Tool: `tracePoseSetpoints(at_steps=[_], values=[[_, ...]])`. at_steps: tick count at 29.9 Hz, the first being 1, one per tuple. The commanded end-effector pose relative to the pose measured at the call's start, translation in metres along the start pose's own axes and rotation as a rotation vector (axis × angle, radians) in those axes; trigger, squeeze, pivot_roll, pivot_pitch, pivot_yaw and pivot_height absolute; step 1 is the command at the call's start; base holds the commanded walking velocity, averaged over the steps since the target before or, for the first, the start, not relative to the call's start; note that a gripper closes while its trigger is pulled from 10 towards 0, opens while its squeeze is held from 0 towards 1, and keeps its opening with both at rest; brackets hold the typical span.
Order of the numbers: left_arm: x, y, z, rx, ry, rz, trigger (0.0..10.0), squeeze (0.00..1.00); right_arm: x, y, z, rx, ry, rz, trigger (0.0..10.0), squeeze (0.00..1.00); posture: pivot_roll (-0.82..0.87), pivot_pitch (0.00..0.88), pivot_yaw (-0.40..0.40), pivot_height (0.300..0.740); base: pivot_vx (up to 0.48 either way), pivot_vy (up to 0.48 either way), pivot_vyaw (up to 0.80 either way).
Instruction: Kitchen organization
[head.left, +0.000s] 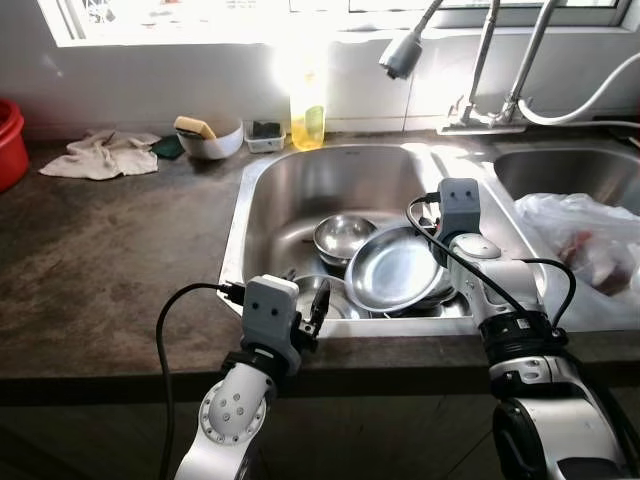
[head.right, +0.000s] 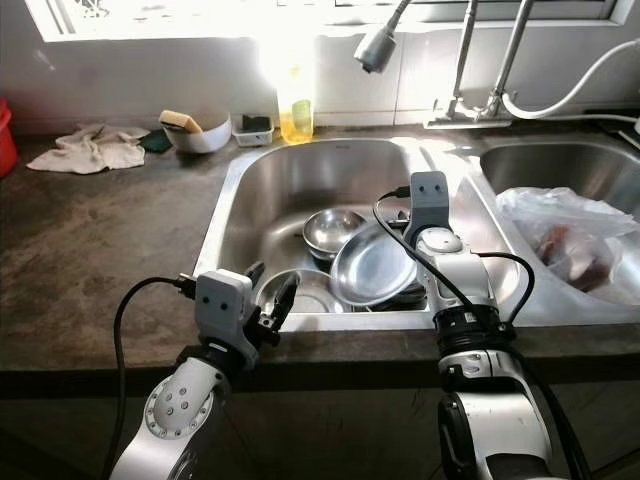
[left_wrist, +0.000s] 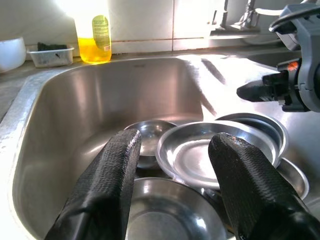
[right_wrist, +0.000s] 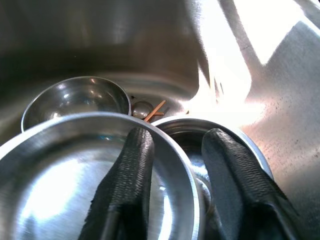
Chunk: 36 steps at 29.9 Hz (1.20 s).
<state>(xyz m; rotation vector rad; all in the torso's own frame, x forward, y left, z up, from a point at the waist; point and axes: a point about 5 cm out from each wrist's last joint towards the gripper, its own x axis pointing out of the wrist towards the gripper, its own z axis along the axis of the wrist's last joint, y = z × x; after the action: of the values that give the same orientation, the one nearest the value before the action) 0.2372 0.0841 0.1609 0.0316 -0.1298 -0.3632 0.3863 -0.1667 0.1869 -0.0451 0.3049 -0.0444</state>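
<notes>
Sink (head.left: 262, 200) holds steel plate (head.left: 395, 270); your right gripper (right_wrist: 175, 165), jaws apart, hovers above its rim; left gripper (left_wrist: 175, 185), jaws apart, hovers nearby.

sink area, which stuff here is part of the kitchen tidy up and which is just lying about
Job in hand:
- steel plate, its rim below the right end effector fingers
- steel bowls in the sink
- left end effector, open over the sink's near edge

Lying about:
- cloth
- white bowl with sponge
- soap bottle
- plastic bag
- red tub
</notes>
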Motion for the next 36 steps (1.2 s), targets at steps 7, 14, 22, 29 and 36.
tracePoseSetpoints(at_steps=[7, 14, 22, 29, 36], values=[[-0.004, 0.001, 0.005, 0.006, -0.003, 0.009, 10.0, 0.0, -0.003, 0.002, 0.022, -0.014, -0.13, -0.012, 10.0, 0.0, 0.1, 0.116, -0.031, 0.74, 0.0, 0.0, 0.0], [-0.003, 0.002, 0.005, 0.01, -0.004, 0.014, 10.0, 0.0, -0.037, 0.015, 0.045, -0.029, -0.437, 0.048, 10.0, 0.0, 0.1, 0.11, -0.029, 0.74, 0.0, 0.0, 0.0], [-0.001, 0.002, 0.004, 0.016, -0.008, 0.009, 10.0, 0.0, -0.093, 0.021, 0.035, -0.091, -0.652, 0.113, 10.0, 0.0, 0.08, 0.092, -0.029, 0.74, 0.0, 0.0, 0.0], [-0.004, 0.004, 0.0, 0.029, -0.003, 0.003, 10.0, 0.0, -0.12, 0.024, 0.005, -0.078, -0.626, 0.18, 10.0, 0.0, 0.07, 0.069, -0.026, 0.74, 0.0, 0.0, 0.0], [-0.006, 0.005, -0.004, 0.032, 0.008, -0.001, 10.0, 0.0, -0.125, 0.025, -0.005, -0.061, -0.59, 0.187, 10.0, 0.0, 0.06, 0.055, -0.022, 0.74, 0.0, 0.0, 0.69]])
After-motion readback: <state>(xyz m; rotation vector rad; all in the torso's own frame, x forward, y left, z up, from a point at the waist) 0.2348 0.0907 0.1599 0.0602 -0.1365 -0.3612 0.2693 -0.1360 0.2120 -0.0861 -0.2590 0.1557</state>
